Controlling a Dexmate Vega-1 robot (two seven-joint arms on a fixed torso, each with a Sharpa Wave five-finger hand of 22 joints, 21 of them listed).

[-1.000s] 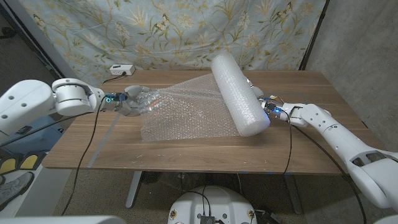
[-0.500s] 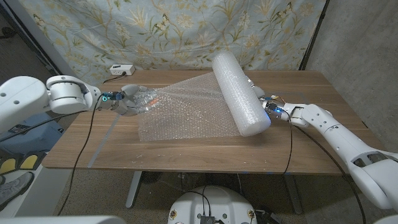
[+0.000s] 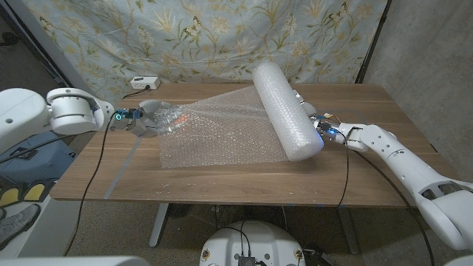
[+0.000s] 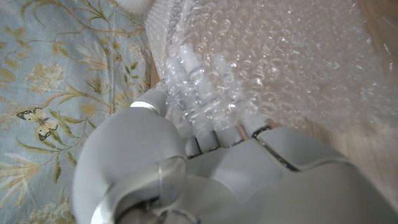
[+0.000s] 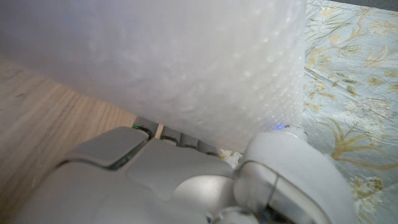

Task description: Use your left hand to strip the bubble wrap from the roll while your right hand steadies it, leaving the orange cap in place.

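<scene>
A thick white roll of bubble wrap [image 3: 286, 111] lies across the right half of the table, one end toward the back. A loose clear sheet [image 3: 222, 133] runs from it leftward over the wood. My left hand [image 3: 150, 118] grips the bunched end of that sheet [image 4: 205, 93], fingers curled into the bubbles. My right hand [image 3: 316, 122] presses against the roll's right side; in the right wrist view its fingers [image 5: 155, 134] are tucked under the roll [image 5: 186, 62]. The orange cap shows through the wrap beside my left fingers.
A white power strip [image 3: 145, 82] lies at the table's back left edge. A floral cloth [image 3: 222, 37] hangs behind the table. Bare wood [image 3: 222, 181] runs along the front, and the table's right side [image 3: 377, 103] lies beyond the roll.
My left hand has drawn the sheet's end further left, and the sheet's front corner has slid left with it. The roll and my right hand have barely moved.
</scene>
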